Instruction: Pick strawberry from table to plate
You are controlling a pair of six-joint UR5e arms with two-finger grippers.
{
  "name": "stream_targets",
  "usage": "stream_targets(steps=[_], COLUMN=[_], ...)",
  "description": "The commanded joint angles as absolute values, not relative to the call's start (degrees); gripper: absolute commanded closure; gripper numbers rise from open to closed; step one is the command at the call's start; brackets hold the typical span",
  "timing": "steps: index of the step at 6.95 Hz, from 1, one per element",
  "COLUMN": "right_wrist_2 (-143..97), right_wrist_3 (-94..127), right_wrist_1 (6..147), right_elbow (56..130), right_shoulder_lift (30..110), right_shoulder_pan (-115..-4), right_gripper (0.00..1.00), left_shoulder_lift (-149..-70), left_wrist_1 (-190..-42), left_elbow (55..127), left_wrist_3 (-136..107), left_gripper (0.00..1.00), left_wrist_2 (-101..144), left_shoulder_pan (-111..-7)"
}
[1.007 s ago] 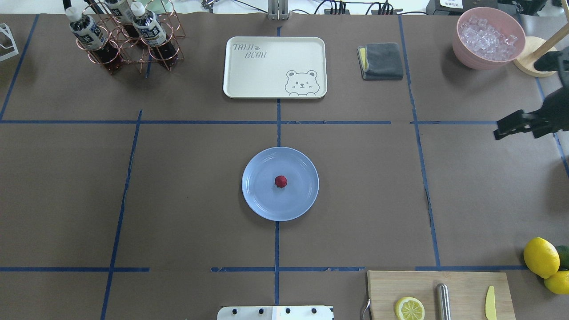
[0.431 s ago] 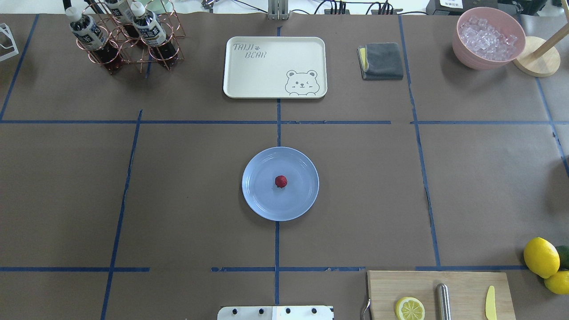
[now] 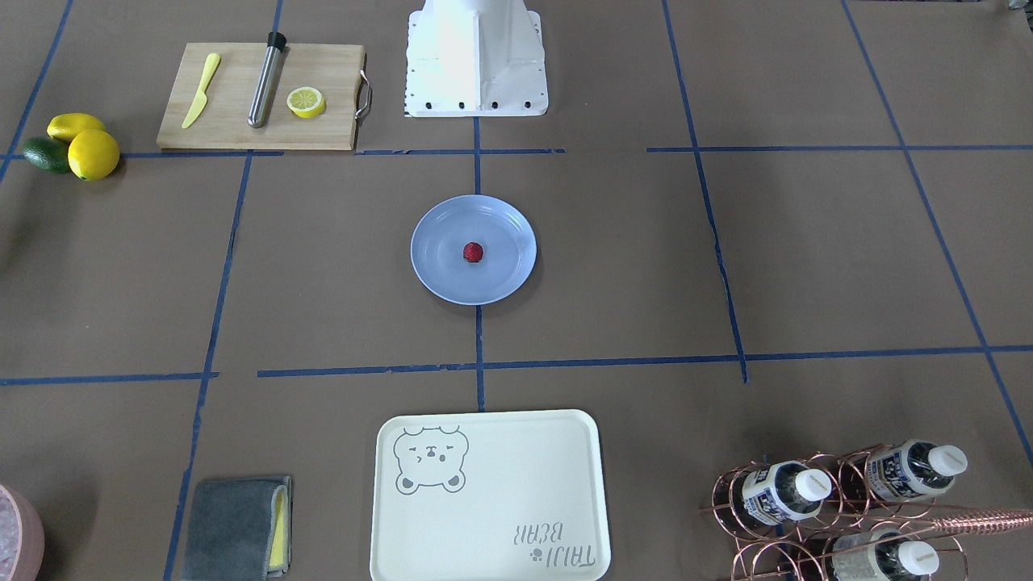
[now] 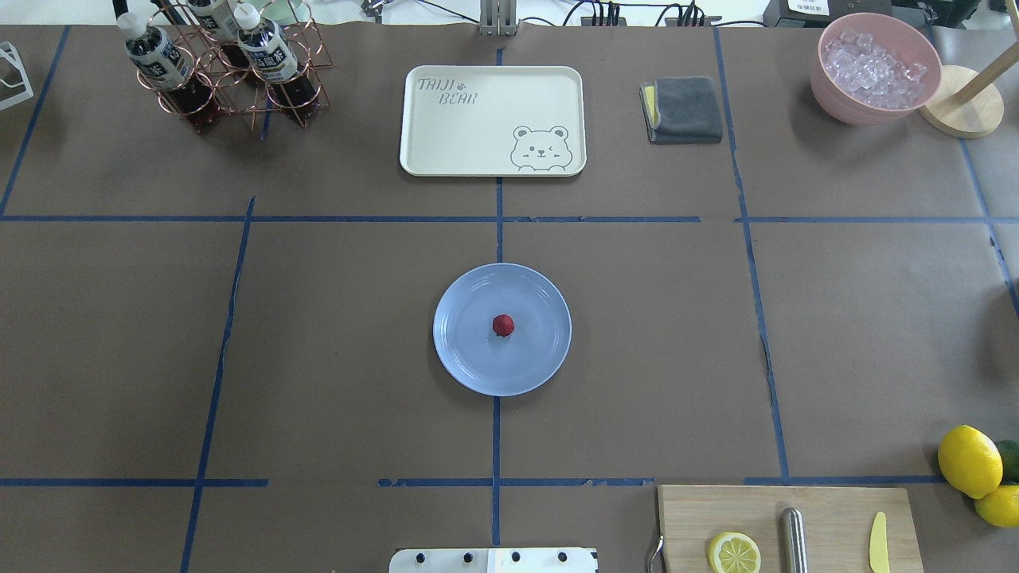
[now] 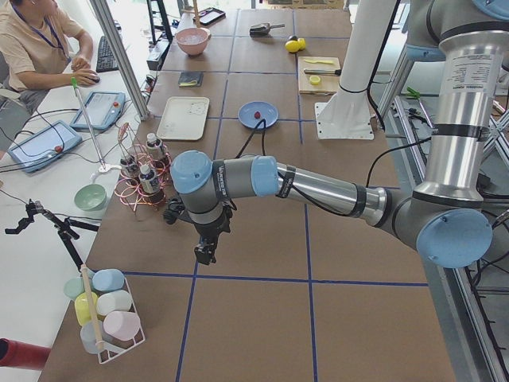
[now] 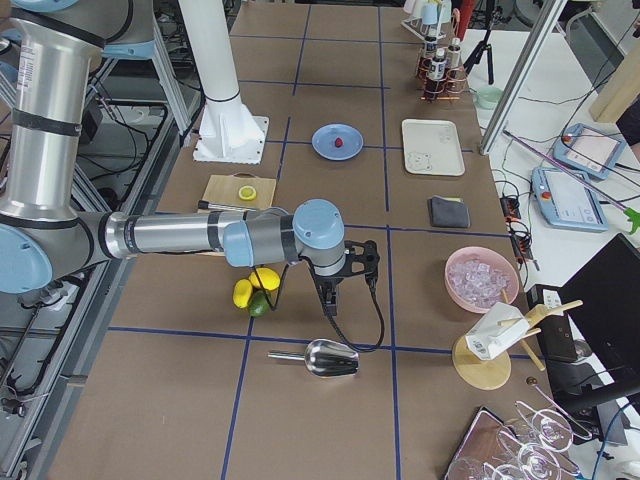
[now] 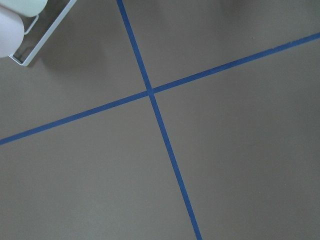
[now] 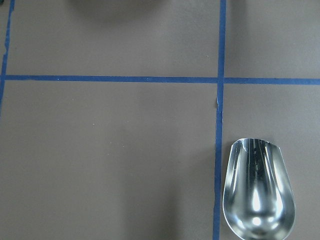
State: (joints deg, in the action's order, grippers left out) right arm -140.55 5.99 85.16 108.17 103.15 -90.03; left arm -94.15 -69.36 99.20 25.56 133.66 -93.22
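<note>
1. The strawberry (image 4: pixel 502 325) sits at the centre of the pale-blue plate (image 4: pixel 466 362), mid-table (image 4: pixel 334 334).
2. The left gripper (image 5: pixel 205 253) hangs over the table's left end and the right gripper (image 6: pixel 330 303) beside a metal scoop (image 6: pixel 330 358). Both are wide open.

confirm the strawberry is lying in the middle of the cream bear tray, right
Not quite. The strawberry lies in the middle of the pale-blue plate, not the cream bear tray, which sits apart, farther up the table. The overhead exterior view shows this.
</note>
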Motion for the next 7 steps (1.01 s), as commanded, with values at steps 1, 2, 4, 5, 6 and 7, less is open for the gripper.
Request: stream_targets(steps=[1, 2, 4, 5, 6, 7], right_wrist_2=[-140.27, -140.19, -140.27, -140.45, -140.36, -140.45], right_wrist_3=[5.98, 6.15, 6.76, 6.77, 6.85, 6.94], right_wrist_1=[84.99, 84.90, 84.81, 84.73, 84.81, 85.16], right_elbow=[106.97, 106.18, 106.08, 106.08, 106.08, 106.00], right_shoulder_lift=[102.92, 102.66, 102.13, 102.13, 101.69, 100.38], right_shoulder_pan=[-89.91, -89.91, -89.56, -89.04, -88.08, -88.07], right_gripper=[0.00, 0.00, 0.00, 0.00, 0.00, 0.00], left_shoulder_lift=[-93.78, -93.87, -92.82, -92.29, -91.24, -90.27], left_wrist_1=[-70.40, -70.75, -71.10, -73.28, -74.08, -74.00], left_elbow=[97.91, 97.56, 96.24, 95.98, 96.06, 96.50], left_wrist_3=[21.74, 16.75, 16.96, 16.96, 16.88, 16.44], left_gripper=[0.00, 0.00, 0.00, 0.00, 0.00, 0.00], left_wrist_2=[136.29, 137.80, 137.81, 137.73, 137.81, 137.73], left_shoulder_pan=[-93.16, -93.25, -93.16, -93.16, -93.25, -93.25])
